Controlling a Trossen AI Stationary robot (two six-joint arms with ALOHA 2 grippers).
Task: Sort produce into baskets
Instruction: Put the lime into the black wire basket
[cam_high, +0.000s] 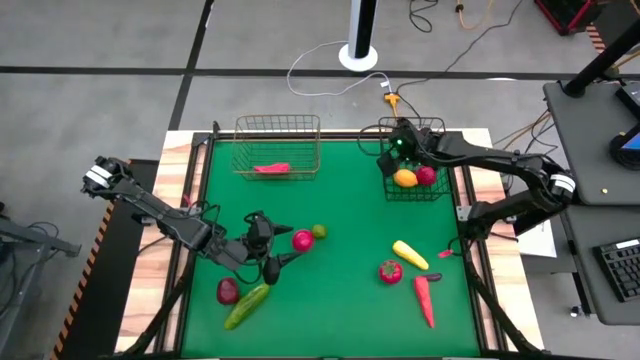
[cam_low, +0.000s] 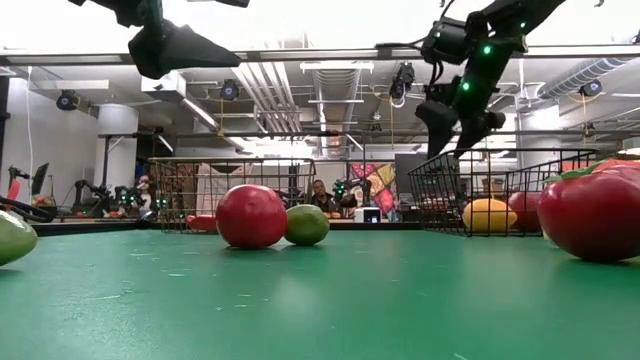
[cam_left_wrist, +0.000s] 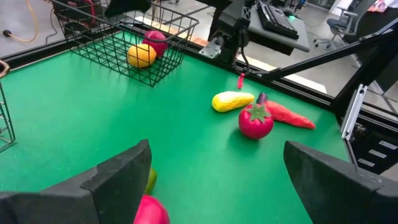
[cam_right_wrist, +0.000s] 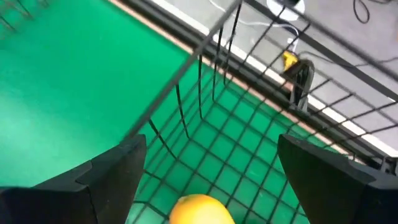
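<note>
Right gripper (cam_high: 392, 160) hangs spread over the black basket (cam_high: 436, 193); its wrist view shows the lemon (cam_right_wrist: 200, 210) directly below.

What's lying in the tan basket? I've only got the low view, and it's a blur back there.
Observer: One red chili lies in the tan basket.
Operator: Which arm hangs over the dark basket?
Observer: The right gripper, open, at the dark basket's left edge.
Operator: And the other arm?
Observer: The left gripper is open, just short of the red round fruit.
</note>
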